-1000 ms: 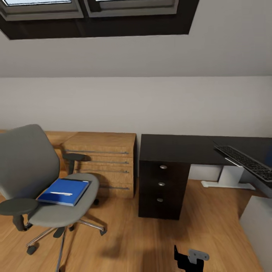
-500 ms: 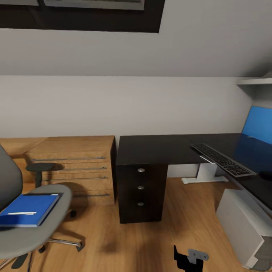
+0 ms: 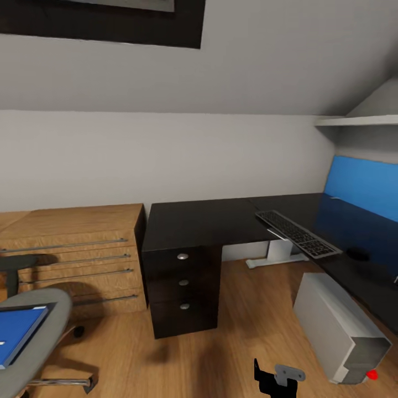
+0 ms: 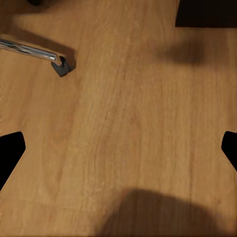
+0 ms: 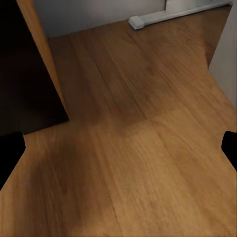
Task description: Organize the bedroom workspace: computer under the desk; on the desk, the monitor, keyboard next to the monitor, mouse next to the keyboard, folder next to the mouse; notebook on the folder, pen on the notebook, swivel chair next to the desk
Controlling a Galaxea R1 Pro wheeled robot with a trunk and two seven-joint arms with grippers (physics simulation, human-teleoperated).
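Both pincers hang over bare wood floor (image 3: 221, 354) with nothing between their tips: the left gripper (image 4: 118, 148) and the right gripper (image 5: 118, 148) each show dark fingertips wide apart at the frame edges. Near the left one lies a chrome chair leg and castor (image 4: 60, 65); the chair (image 3: 33, 326) carries the blue folder (image 3: 16, 334) on its seat. Beside the right one stands the grey computer (image 3: 337, 331), by the desk (image 3: 204, 221). Farther off, the keyboard (image 3: 297, 234) and mouse (image 3: 358, 255) lie on the desk, a wooden dresser (image 3: 72, 249) beside it.
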